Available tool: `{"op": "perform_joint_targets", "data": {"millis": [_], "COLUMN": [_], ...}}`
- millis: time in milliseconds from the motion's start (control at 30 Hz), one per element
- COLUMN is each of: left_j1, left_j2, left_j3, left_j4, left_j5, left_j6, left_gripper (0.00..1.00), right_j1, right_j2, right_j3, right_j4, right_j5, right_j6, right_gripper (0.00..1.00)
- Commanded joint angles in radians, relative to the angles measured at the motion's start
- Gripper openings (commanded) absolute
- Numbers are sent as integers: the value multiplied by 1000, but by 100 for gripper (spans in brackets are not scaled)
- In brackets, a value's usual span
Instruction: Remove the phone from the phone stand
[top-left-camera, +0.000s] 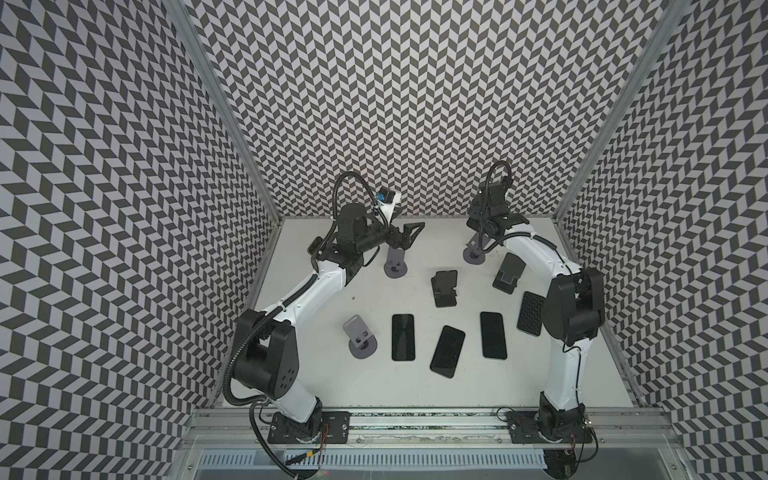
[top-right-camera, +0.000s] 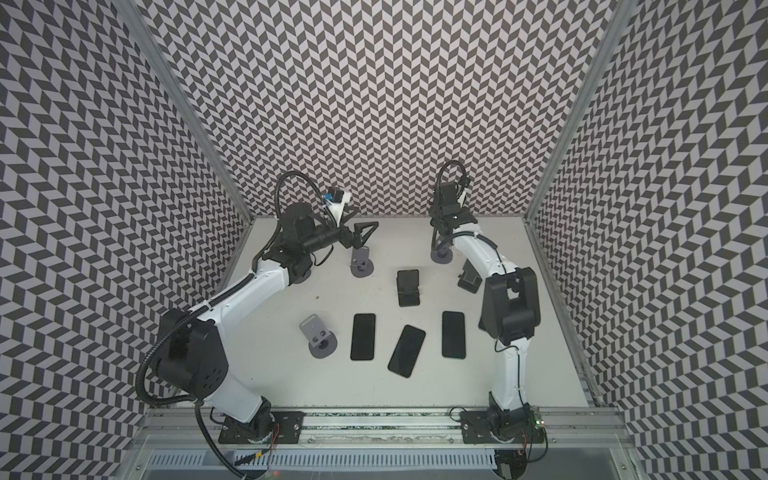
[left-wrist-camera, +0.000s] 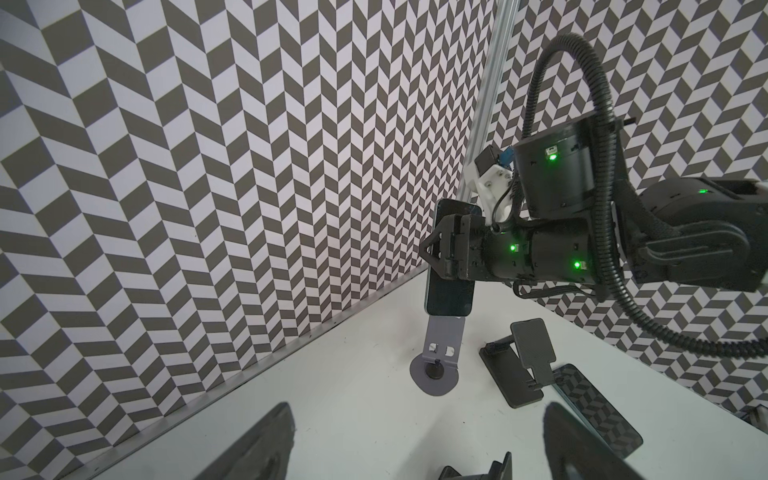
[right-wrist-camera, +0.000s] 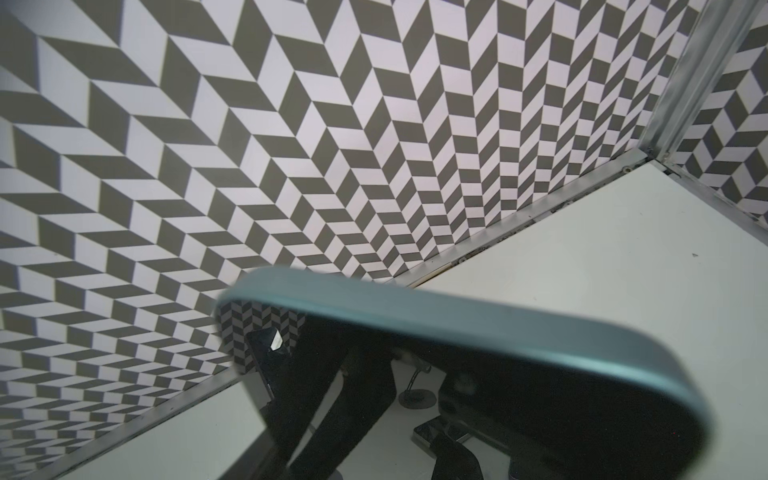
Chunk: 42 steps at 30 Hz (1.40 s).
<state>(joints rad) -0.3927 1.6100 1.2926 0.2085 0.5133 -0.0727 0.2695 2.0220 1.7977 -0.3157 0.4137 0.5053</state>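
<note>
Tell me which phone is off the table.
The teal-edged phone clamped in the right gripper, held upright above the back-right grey stand; the other phones lie flat on the table.

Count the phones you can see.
5. Three lie side by side at the front: left phone, middle phone, right phone. A fourth phone lies partly behind the right arm. The held phone is in the right gripper. Others may be hidden.
</note>
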Motion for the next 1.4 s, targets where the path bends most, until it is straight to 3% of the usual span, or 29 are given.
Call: {"op": "perform_joint_targets", "data": {"millis": [0,433,933,1200,1367], "left_j1": [-5,-5,-1,3,3], "left_j2": [-27,-154,-504,-650,-712], "left_j3": [34,-10,-151,-198,-215], "left_j4": [-29,-126,-497,-607,-637], "left_j5": [-31,-273,-563,-589,-583], "left_j6": [-23,-168,-178,-228,-241], "left_gripper": [93,92,92,92,92], "right_j1": [-5,33,275,438,511], "right_j2": [-75,-154,-371,-503,-475], "right_j3": [-24,31,-110,-315,-339], "right_j4": [80,-12,-129,-140,-127], "right_j5": [-58,-257,-331,-388,-369], "right_j6": [-37,-18,28,97,90], "right_gripper": [47,43,42,40,39]}}
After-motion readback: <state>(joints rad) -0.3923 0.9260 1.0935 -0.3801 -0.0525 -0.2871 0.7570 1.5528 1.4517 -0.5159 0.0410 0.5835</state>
